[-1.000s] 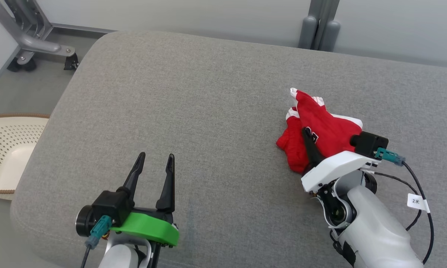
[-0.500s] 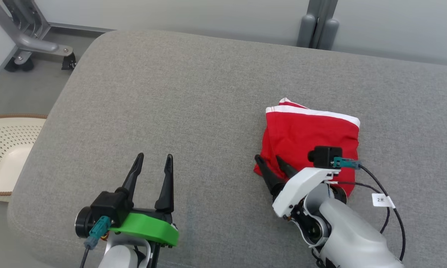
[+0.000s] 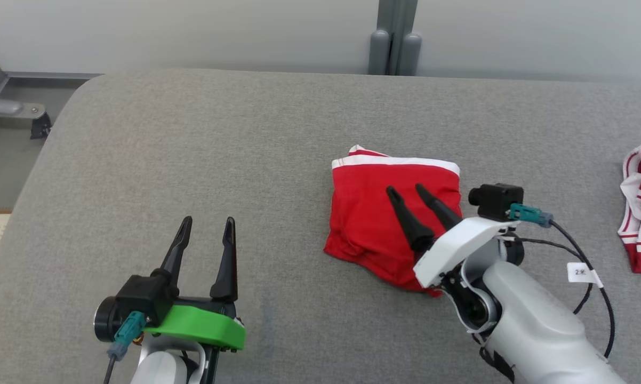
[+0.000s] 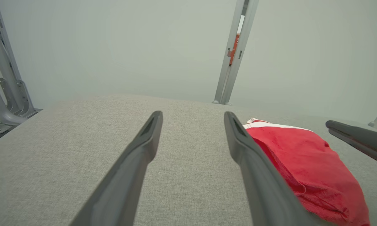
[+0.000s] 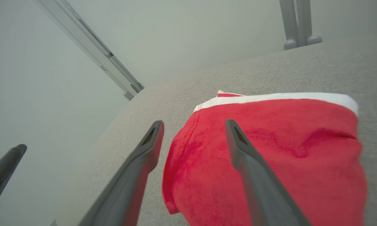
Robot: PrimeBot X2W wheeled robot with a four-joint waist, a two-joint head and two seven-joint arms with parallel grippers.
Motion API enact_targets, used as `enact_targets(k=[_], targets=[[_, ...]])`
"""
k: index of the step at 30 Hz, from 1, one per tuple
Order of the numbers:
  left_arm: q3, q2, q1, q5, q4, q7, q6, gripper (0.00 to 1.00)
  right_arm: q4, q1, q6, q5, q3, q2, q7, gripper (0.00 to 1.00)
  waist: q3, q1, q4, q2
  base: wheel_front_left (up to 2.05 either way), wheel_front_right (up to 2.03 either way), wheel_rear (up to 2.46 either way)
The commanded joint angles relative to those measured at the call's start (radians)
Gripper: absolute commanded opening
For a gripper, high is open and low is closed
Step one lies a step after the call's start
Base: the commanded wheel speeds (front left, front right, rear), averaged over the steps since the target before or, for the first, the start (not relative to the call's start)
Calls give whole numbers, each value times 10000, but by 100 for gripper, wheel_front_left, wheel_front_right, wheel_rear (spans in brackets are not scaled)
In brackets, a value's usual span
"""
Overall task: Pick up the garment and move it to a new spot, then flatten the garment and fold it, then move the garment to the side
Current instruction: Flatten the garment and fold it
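On the grey cushion (image 3: 192,160), right of its middle, lie the folded red shorts (image 3: 374,213). We judge them soft and light, easy to unfold, so we would pinch all layers at one side. The right pincer (image 3: 405,188) over them and the left pincer (image 3: 208,220) near the cushion's front are both spread and empty. A red-white cloth (image 3: 638,213) at the cushion's right end is cut off.

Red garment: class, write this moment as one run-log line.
garment: folded, flat on grey cushion | right gripper: open, over garment | left gripper: open, apart from garment
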Motion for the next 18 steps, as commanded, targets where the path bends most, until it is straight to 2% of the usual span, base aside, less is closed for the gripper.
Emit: enact_targets(k=[1,5,9,18], targets=[[67,24,40,102,-66,-1,-21,100,-167,107,2,-365,-252,-232,-158,100,-85,0,-567,0,0,0,0],[212,26,-71,157,-225,1,-34,100,-591,370,2,-1301,-1180,-686,-416,100,-49,0,-1066,0,0,0,0],[330,24,-200,179,-440,-1,-28,100,-1107,848,2,-2967,-2153,-952,-716,100,-10,0,-1456,0,0,0,0],[415,27,-52,216,-631,-1,82,100,-2980,2465,-4,-5492,-4141,-295,-975,100,38,0,-1993,0,0,0,0]])
